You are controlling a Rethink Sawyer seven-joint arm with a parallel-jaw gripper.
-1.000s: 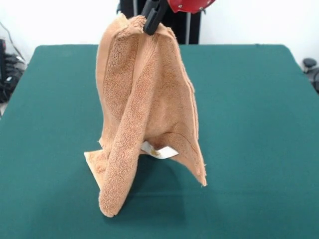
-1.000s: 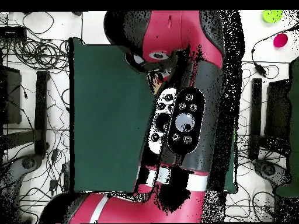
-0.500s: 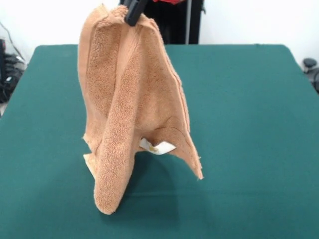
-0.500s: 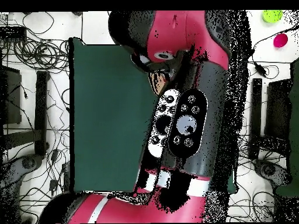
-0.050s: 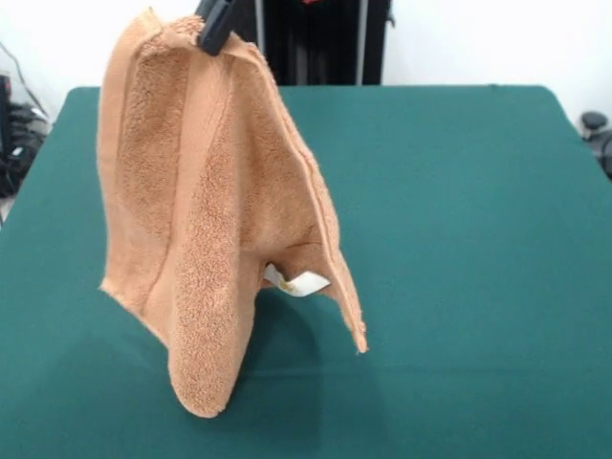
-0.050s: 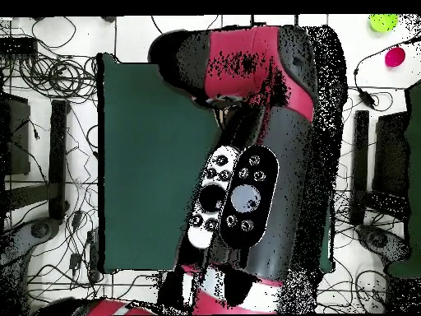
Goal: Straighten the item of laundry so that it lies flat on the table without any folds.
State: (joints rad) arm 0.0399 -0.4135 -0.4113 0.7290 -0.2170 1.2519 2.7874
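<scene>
The tan-orange towel [image 5: 210,220] hangs in long folds from its top edge, high over the dark green table [image 5: 459,239]. My gripper [image 5: 215,24] is shut on that top edge at the upper left of the front view. The towel's lowest fold reaches down near the table's front edge, and a white label [image 5: 298,282] shows under the drape. In the overhead view the red and black arm [image 6: 247,164] covers the towel and the gripper.
Cables and dark equipment [image 6: 41,164] lie on the floor left of the table [image 6: 148,164] in the overhead view. A dark stand [image 5: 325,43] rises behind the table's far edge in the front view.
The gripper has carried the towel leftward in the front view. The towel's lower left corner has moved left. In the overhead view the arm has shifted a little.
</scene>
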